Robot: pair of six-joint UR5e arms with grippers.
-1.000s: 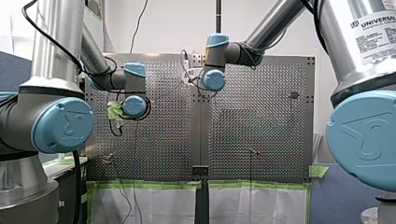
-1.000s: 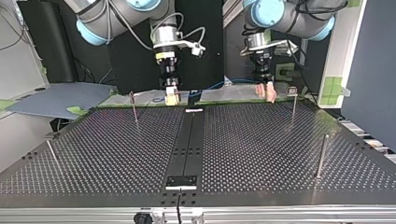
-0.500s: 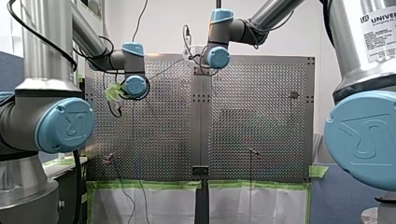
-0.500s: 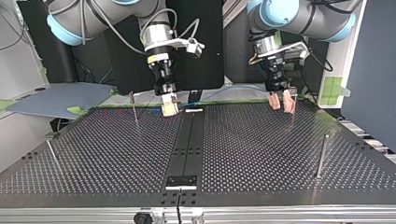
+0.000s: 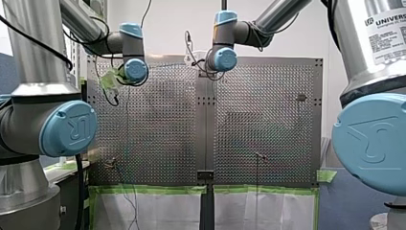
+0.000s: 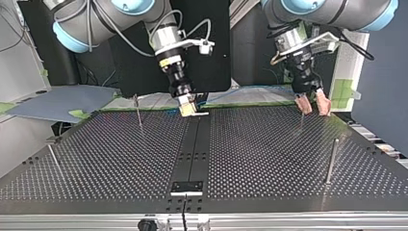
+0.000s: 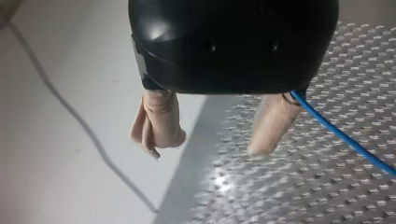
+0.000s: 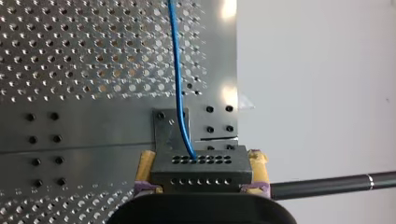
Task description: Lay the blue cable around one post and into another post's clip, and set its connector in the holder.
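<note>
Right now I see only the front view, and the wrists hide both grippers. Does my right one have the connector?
Observer: Yes. In the right wrist view the right gripper is shut on the connector, with a yellow pad on each side.
Operator: Where does the cable go from there?
Observer: The cable leaves the connector's upper face and runs straight ahead over the table.
Operator: Is my left gripper holding it?
Observer: No. In the left wrist view the left gripper is open. The cable passes beside one finger, not between the two.
</note>
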